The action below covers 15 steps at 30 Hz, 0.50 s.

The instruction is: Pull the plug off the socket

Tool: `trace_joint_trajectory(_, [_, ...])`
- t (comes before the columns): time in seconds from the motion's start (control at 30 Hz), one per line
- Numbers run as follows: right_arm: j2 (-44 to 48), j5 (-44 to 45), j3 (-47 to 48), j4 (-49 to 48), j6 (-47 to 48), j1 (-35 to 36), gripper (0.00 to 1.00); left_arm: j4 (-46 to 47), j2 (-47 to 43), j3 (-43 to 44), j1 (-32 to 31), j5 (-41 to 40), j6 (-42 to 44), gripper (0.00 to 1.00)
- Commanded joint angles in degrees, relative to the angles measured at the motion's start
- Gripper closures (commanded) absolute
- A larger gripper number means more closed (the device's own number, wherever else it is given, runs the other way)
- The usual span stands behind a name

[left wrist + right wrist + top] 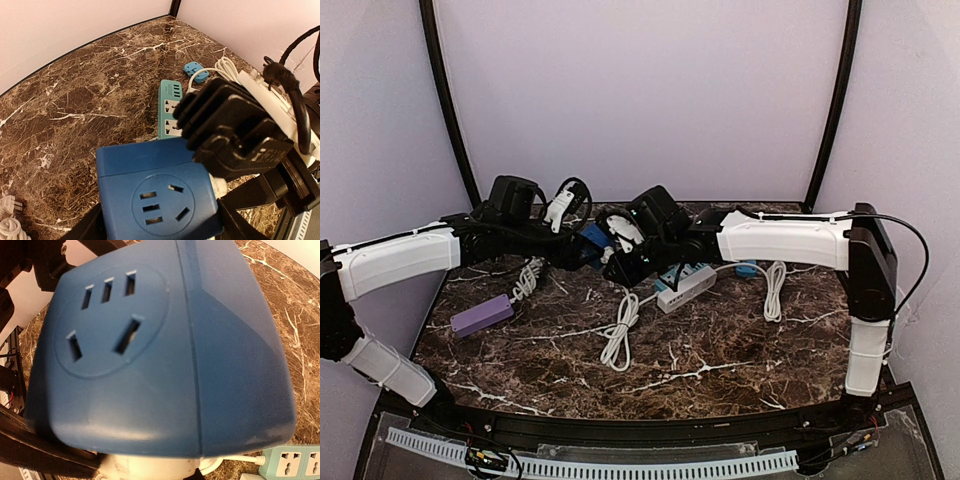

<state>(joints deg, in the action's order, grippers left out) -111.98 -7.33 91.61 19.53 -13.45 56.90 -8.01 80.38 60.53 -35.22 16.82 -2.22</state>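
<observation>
The socket is a bright blue cube held up above the table at the back centre, where both arms meet. In the left wrist view the socket fills the space between my left gripper's black fingers, which press against its two sides. My left gripper is shut on it. The white plug sticks out of the socket's underside, and my right gripper is shut on that plug. A sliver of the plug shows beside the cube, with the right gripper's black body over it.
A teal power strip and a white one lie right of centre. The purple power strip lies at the left. Coiled white cables rest mid-table and at the right. A small blue adapter sits further back.
</observation>
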Motion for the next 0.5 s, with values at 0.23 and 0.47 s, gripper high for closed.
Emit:
trace_joint_trajectory(0.23, [4.79, -8.85, -6.07, -8.07, 9.92, 1.14, 1.0, -4.04, -0.12, 1.83, 0.62, 6.08, 4.33, 0.65])
trace_joint_trajectory(0.47, [5.94, -8.77, -7.15, -10.11, 8.98, 1.18, 1.0, -4.42, 0.22, 2.16, 0.85, 6.56, 4.52, 0.68])
